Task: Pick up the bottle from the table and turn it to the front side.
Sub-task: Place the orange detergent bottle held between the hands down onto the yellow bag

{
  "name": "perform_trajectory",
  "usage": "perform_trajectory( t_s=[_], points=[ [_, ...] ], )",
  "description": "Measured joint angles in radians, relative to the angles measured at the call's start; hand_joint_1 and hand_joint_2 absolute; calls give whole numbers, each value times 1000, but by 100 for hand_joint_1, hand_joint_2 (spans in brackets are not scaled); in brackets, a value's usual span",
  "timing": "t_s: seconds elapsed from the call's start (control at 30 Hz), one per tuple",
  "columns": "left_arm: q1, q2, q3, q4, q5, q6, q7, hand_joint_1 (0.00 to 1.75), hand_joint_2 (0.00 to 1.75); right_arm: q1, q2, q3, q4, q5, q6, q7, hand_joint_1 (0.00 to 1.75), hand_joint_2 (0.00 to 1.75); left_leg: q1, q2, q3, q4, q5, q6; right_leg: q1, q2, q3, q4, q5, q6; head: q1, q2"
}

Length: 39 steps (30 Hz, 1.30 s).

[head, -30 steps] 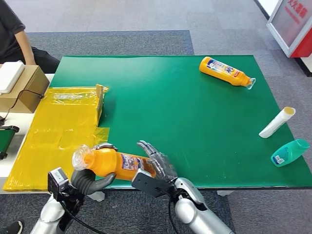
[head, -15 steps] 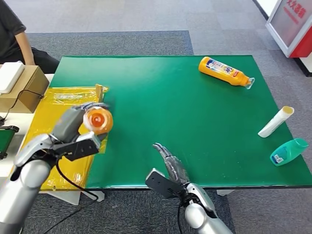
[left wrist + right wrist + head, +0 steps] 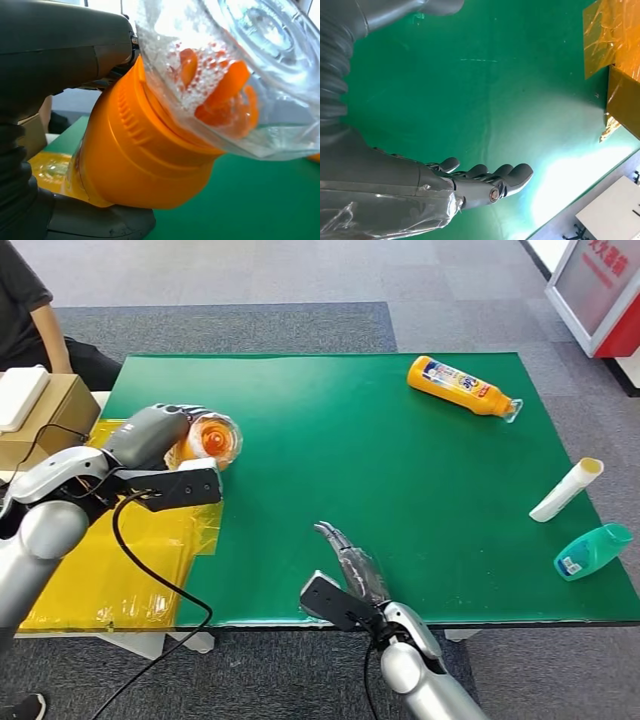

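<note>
Two hands are in play, and the pick-up part of the task reads as done: in the head view the left hand (image 3: 155, 435) grips the orange bottle (image 3: 210, 439) clear of the green table (image 3: 362, 470), above the table's left edge beside the yellow plastic sheet (image 3: 113, 540). The bottle's clear-capped end points toward the camera, so the label is not visible; whether the front side faces the required way cannot be told, and the turn is judged unfinished. The right hand (image 3: 355, 575) hovers over the near edge of the table with fingers extended and slightly apart, holding nothing. A second orange bottle (image 3: 460, 386) lies on its side at the far right of the table, with a white tube (image 3: 566, 490) and a teal bottle (image 3: 595, 551) near the right edge.

In the left wrist view the orange bottle (image 3: 143, 150) is pressed against the thumb and palm of the left hand (image 3: 56, 65), its transparent cap (image 3: 241, 75) projecting outward; the grip appears firm.

In the right wrist view the right hand (image 3: 471, 185) has its fingers straight, side by side, over bare green table (image 3: 490, 90), touching nothing.
</note>
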Motion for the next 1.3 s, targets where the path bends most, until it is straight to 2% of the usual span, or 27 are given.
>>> perform_trajectory(
  t_s=[0.2,0.43,0.7,0.9,1.0,1.17,1.27,1.3],
  points=[
    [-56,80,-71,112,-2,-13,54,175,175,-22,0,1,15,-16,10,5,0,175,0,0,0,0,0,-1,0,1,0,1,0,0,0,0],
    [-47,157,-95,239,-26,20,70,175,175,-38,1,4,42,-27,12,5,0,175,0,0,-1,0,1,-1,0,1,0,1,0,0,0,0],
    [-1,192,-94,312,-26,29,59,175,175,-57,4,16,66,-36,15,5,0,175,0,0,-1,0,1,-1,0,0,0,1,0,0,0,0],
    [31,186,-82,345,-59,65,25,175,175,-66,4,29,78,-47,18,1,0,175,0,0,-1,0,1,-1,0,0,-1,1,0,0,0,0],
    [46,155,-80,383,-106,107,-19,175,175,-74,7,43,93,-56,21,-4,0,175,0,0,-1,0,1,-1,0,0,-1,1,0,0,0,0],
    [48,81,-91,436,-165,120,-84,175,175,-94,13,64,112,-68,26,-5,0,175,0,0,-1,0,1,-1,0,0,0,1,0,0,0,0],
    [37,46,-108,459,-195,118,-135,150,175,-103,14,76,126,-74,32,-12,0,175,0,0,-1,0,1,0,0,0,0,1,1,0,0,0],
    [32,36,-115,465,-203,118,-149,132,175,-104,14,79,131,-77,33,-15,0,175,0,0,-1,0,1,0,0,0,-1,1,1,0,0,0]
  ],
)
